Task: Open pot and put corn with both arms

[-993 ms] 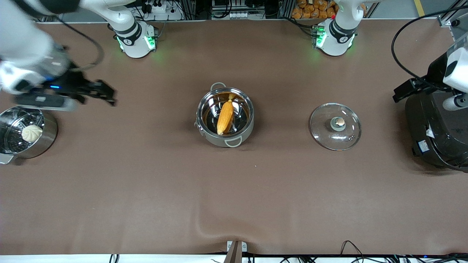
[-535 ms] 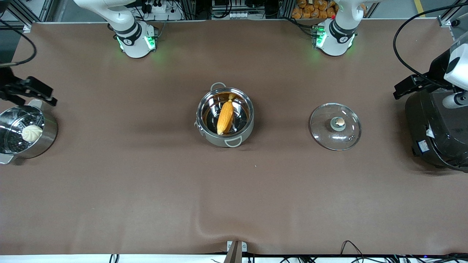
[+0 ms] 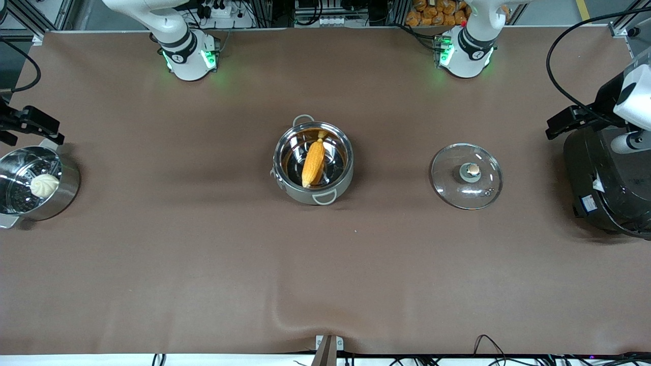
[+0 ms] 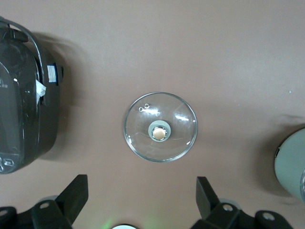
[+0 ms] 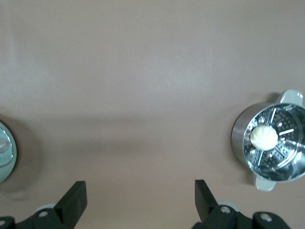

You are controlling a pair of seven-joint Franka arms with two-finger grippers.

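- Brown cloth covers the whole table (image 3: 203, 264), with a soft ridge in it at the middle of the edge nearest the front camera.
- At the left arm's end of the table stands the big black rice cooker (image 3: 608, 185).
- Up over that end is the left gripper (image 4: 141, 200), its fingers (image 4: 76, 193) spread wide apart around nothing.
- The right gripper (image 5: 140, 202) hangs at the right arm's end, high above the table, fingers (image 5: 74, 200) likewise wide apart and empty.
- At the table's middle sits the pot (image 3: 313, 162), open (lid off).
- Its glass lid (image 3: 466, 176) lies flat on the cloth between pot and rice cooker, knob up.
- A steel steamer pot (image 3: 38, 185) sits at the right arm's edge, a white bun (image 3: 44, 185) inside.
- The corn (image 3: 313, 162) lies in the pot, its stub end toward the arms' bases.
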